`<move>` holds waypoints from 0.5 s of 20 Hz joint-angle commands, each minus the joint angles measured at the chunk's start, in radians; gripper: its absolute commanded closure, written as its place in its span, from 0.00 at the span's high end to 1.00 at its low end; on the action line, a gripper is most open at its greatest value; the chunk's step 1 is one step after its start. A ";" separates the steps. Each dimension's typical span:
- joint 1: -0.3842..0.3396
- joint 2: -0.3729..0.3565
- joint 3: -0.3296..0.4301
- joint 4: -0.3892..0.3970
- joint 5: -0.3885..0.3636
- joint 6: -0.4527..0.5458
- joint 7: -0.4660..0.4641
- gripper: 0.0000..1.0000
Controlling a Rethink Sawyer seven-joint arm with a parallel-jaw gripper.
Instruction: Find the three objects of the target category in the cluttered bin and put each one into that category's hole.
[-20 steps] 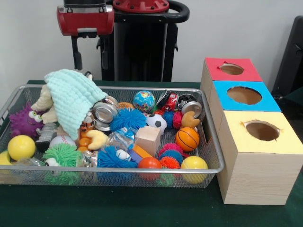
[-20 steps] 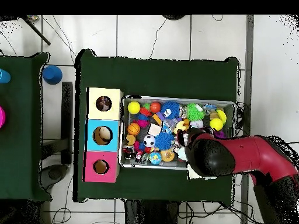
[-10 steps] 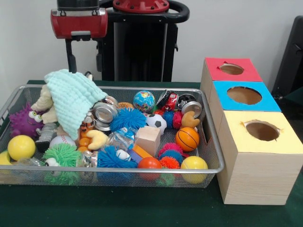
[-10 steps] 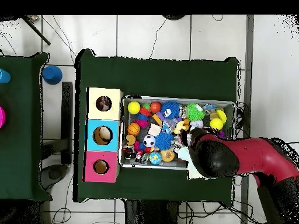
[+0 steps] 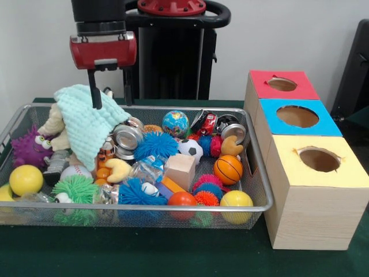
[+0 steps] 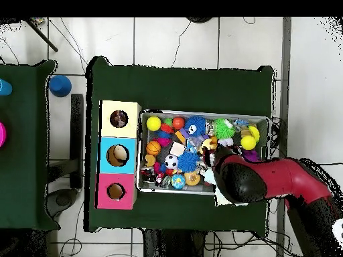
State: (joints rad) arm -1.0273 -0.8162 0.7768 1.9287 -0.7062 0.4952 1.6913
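Counter (image 5: 173, 257) cloth, dark green, lies bare along the near edge in front of the bin (image 5: 173, 209) and the boxes. Wire mesh forms the bin, with a metal rim all round; its right end stands just beside the yellow box (image 5: 320, 190), with only a narrow gap between them. Against the near rim sit a yellow ball (image 5: 236, 202), an orange ball (image 5: 182, 199), a green spiky ball (image 5: 76, 189) and, at the left end, another yellow ball (image 5: 26, 179). Toys fill the bin nearly to the rim, so little free floor shows inside. Mid-bin lie a wooden block (image 5: 181, 170), a basketball (image 5: 228, 169), a soccer ball (image 5: 189, 148) and a blue spiky ball (image 5: 156, 144). At the left a mint cloth (image 5: 87, 122) is heaped above the rim over a plush toy. Farther back sit a globe ball (image 5: 175, 123) and a red toy car (image 5: 206, 123).

Behind the yellow box stand the blue box (image 5: 297, 118) and the red box (image 5: 281, 85) in a touching row, each with a round hole on top.

Above the bin's far left, the end effector (image 5: 110, 96) hangs open, its two fingers apart, one tip just at the cloth's top, holding nothing. No readable writing shows anywhere.
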 commanded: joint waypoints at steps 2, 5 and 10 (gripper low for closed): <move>0.024 0.115 -0.077 -0.043 -0.076 -0.053 0.001 1.00; 0.020 0.174 -0.099 -0.060 -0.092 -0.090 0.010 1.00; 0.011 0.252 -0.118 -0.094 -0.108 -0.129 0.009 1.00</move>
State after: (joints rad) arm -1.0149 -0.6804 0.7304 1.9206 -0.7481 0.4282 1.6913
